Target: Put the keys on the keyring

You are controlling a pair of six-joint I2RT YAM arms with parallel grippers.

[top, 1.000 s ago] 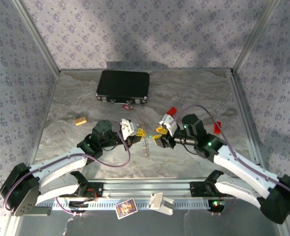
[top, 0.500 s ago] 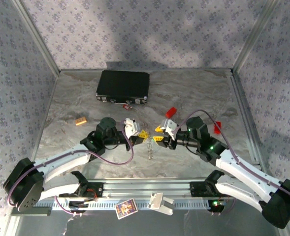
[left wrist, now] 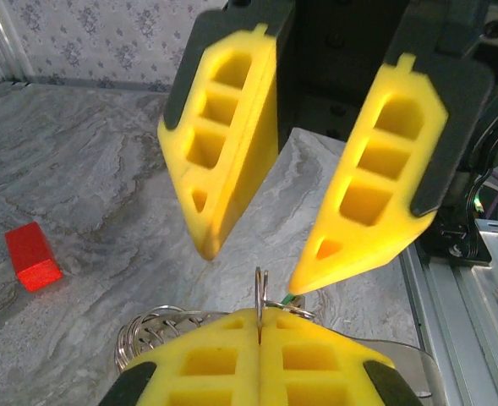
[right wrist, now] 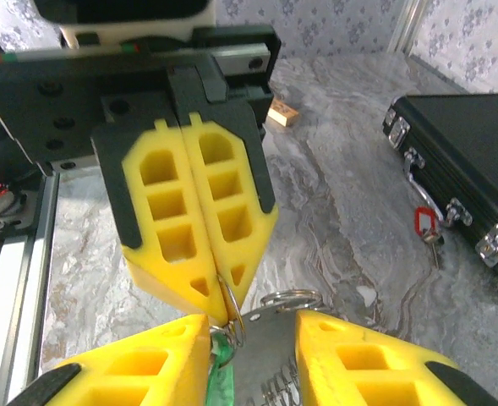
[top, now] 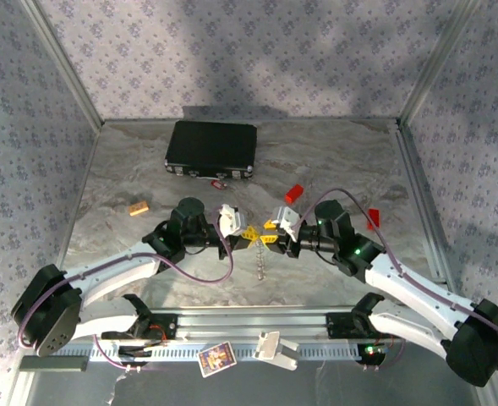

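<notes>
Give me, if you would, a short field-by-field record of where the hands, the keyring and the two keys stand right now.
left hand: shut on the keyring
right hand: open, fingers facing the left hand's
keyring: ring clamped by the left hand, chain trailing from it
green key: beside one right-hand finger; cannot tell whether it is on the ring
red key: on the table beside the black case, apart from both hands
other items: red block and tan block on the table
</notes>
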